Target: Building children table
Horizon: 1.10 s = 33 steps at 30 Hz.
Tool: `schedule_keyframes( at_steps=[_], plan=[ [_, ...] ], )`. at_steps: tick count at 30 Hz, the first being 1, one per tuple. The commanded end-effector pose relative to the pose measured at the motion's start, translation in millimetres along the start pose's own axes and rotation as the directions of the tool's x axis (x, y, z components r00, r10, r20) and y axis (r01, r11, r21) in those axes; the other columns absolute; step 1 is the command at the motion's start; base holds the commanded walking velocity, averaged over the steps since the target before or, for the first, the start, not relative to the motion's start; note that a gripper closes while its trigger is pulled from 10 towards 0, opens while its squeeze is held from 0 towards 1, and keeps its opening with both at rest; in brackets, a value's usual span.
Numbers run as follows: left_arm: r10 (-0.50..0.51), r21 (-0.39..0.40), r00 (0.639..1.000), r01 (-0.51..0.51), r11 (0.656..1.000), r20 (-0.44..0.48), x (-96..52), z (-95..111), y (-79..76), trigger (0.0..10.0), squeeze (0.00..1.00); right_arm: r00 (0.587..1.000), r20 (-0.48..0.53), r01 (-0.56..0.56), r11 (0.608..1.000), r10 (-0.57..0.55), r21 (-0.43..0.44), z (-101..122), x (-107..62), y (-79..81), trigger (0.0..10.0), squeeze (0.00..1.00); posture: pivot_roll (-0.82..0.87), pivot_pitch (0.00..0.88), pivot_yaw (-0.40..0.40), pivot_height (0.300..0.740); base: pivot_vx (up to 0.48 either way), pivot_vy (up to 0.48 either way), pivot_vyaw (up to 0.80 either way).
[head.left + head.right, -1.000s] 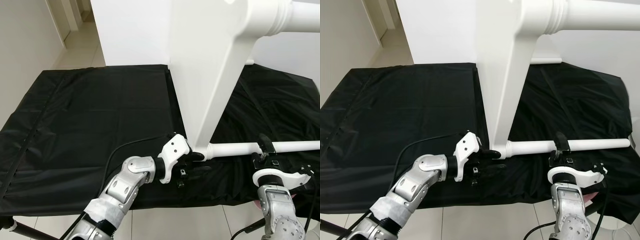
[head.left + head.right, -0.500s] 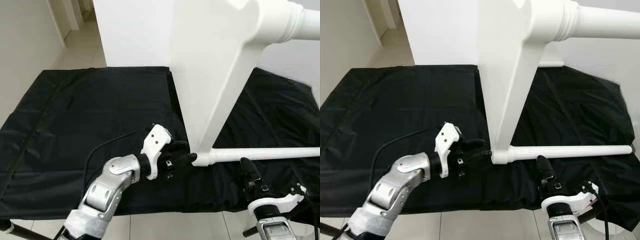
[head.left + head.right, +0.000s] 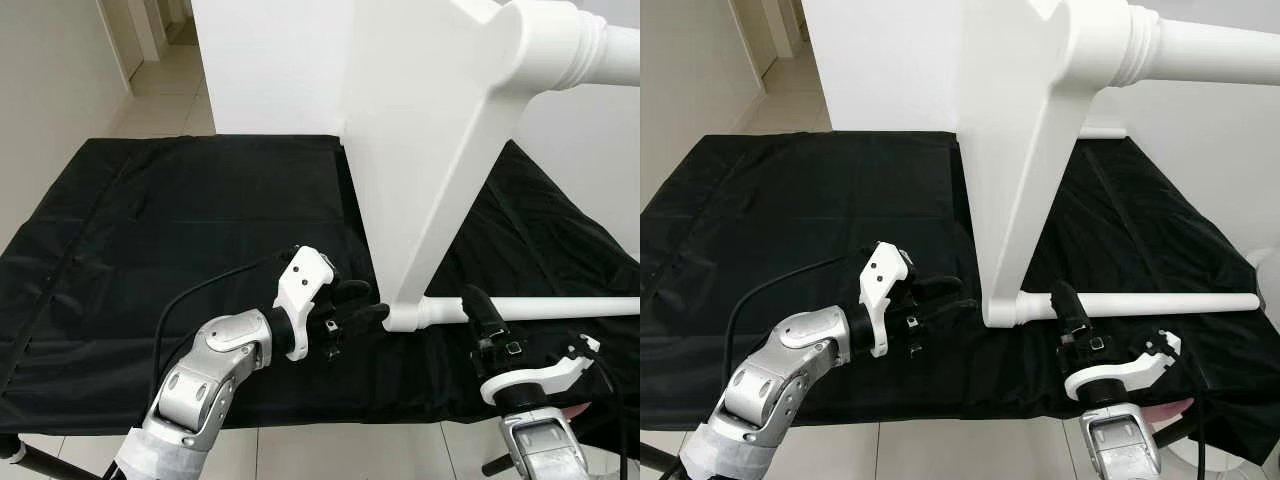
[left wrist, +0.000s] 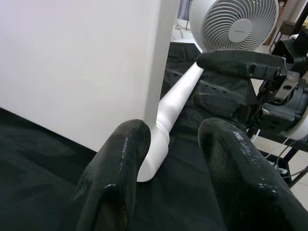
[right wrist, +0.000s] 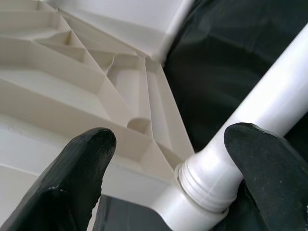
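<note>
The white tabletop [image 3: 420, 150] is stood on edge upon the black cloth [image 3: 180, 230], its lower leg [image 3: 520, 308] socketed. Left gripper [image 3: 362, 312] and right gripper [image 3: 476, 308] are held unclenched, grasping nothing. Leg seating is judged the current step; closing on the leg is required next.

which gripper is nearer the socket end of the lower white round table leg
Left. The left gripper sits right beside the white round leg's socket end, fingers open; the right gripper is further along it, open.
</note>
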State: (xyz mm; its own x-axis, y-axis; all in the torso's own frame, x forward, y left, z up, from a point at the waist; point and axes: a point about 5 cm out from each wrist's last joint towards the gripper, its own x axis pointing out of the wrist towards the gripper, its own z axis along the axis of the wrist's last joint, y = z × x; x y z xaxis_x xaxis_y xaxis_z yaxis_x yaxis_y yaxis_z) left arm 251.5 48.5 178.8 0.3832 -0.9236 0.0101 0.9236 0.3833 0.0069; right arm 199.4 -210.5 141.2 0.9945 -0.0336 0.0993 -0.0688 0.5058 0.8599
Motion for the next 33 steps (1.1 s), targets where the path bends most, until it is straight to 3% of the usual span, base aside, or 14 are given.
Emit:
schedule_keyframes(
  at_steps=[1, 3, 13, 16, 22, 28, 33],
  plan=[
    [0.063, -0.008, 0.998, -0.063, 0.998, -0.010, -2.0, -1.0, 2.1, 10.0, 0.00, 1.000, 0.020, 0.004, 1.000, -0.004, -0.015, 3.5, -0.3, 2.0, 10.0, 0.00, -0.06, 0.000, -0.008, 0.740, 0.000, 0.000, 0.00],
    [0.066, -0.009, 0.998, -0.066, 0.998, -0.016, -2.4, -1.5, 3.2, 10.0, 0.00, 0.998, 0.057, 0.009, 0.999, -0.006, -0.047, 16.7, 3.9, 1.8, 10.0, 0.00, -0.06, 0.000, -0.008, 0.740, 0.000, 0.000, 0.00],
    [0.070, -0.013, 0.997, -0.070, 0.997, -0.018, -2.9, -1.4, 2.8, 10.0, 0.00, 0.997, 0.078, 0.014, 0.998, -0.010, -0.060, 23.9, 6.8, 0.1, 10.0, 0.00, -0.06, 0.000, -0.011, 0.740, 0.000, 0.000, 0.00],
    [0.096, -0.020, 0.995, -0.096, 0.995, -0.015, -3.9, -0.6, 6.3, 10.0, 0.00, 0.976, 0.195, 0.135, 0.975, -0.100, -0.176, 45.6, 23.5, -11.9, 10.0, 0.00, -0.05, 0.000, -0.018, 0.740, 0.000, 0.000, 0.00],
    [0.127, -0.030, 0.992, -0.127, 0.991, -0.006, -4.3, 0.6, 9.9, 10.0, 0.00, 0.939, 0.310, 0.225, 0.948, -0.149, -0.225, 68.2, 42.3, -18.5, 10.0, 0.00, -0.04, 0.000, -0.028, 0.740, 0.000, 0.000, 0.00],
    [0.143, -0.028, 0.990, -0.143, 0.989, -0.003, -4.5, 1.2, 12.3, 10.0, 0.00, 0.940, 0.315, 0.213, 0.945, -0.130, -0.248, 71.7, 49.0, -16.7, 10.0, 0.00, -0.04, 0.000, -0.035, 0.740, 0.000, 0.000, 0.00],
    [0.200, -0.019, 0.980, -0.200, 0.980, 0.012, -3.1, 4.3, 20.7, 10.0, 0.00, 0.952, 0.288, 0.202, 0.919, -0.103, -0.340, 65.2, 64.3, -12.5, 10.0, 0.00, -0.04, 0.000, -0.051, 0.740, 0.000, 0.000, 0.00]
  ],
)
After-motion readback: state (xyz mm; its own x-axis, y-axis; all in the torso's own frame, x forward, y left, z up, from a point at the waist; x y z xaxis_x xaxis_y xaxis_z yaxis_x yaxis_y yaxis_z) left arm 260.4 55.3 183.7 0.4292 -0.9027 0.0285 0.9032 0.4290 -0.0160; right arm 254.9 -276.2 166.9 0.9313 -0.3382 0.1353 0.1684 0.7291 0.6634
